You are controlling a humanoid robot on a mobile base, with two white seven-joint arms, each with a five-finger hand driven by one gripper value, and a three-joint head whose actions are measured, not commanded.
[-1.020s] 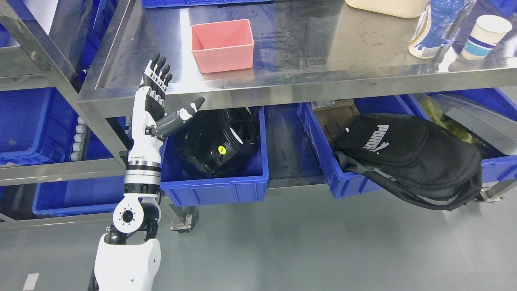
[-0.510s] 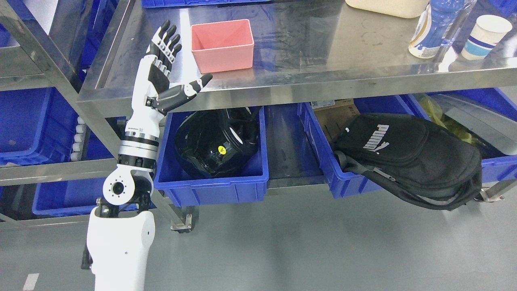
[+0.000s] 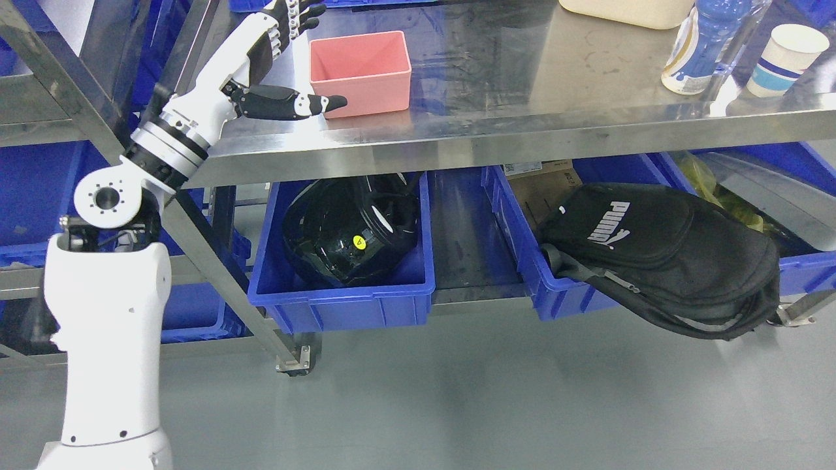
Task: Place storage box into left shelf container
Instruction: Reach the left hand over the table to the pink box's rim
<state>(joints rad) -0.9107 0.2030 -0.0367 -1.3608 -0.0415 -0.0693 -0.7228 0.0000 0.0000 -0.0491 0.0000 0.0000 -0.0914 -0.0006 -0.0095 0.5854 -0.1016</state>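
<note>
Black-tipped fingers (image 3: 297,13) of the left hand (image 3: 274,59) are spread and hold nothing; the thumb (image 3: 307,104) reaches along the near wall of the pink storage box (image 3: 360,72), its tip just at the lower front corner, while the other four arch past the box's far left corner. The box stands upright on the steel table top (image 3: 522,78), directly right of the palm and not yet gripped. To do the grasp well, I judge the hand should slide right until the left wall sits between thumb and fingers, then close evenly so the light box does not skid on the slick metal. Below the thumb, under the table, lies one blue bin (image 3: 339,307) holding a black helmet (image 3: 349,232); farther right a second bin carries one black bag (image 3: 659,254). Far right of the fingers stand one bottle (image 3: 699,46) and one paper cup (image 3: 787,59). The right hand is out of view.
</note>
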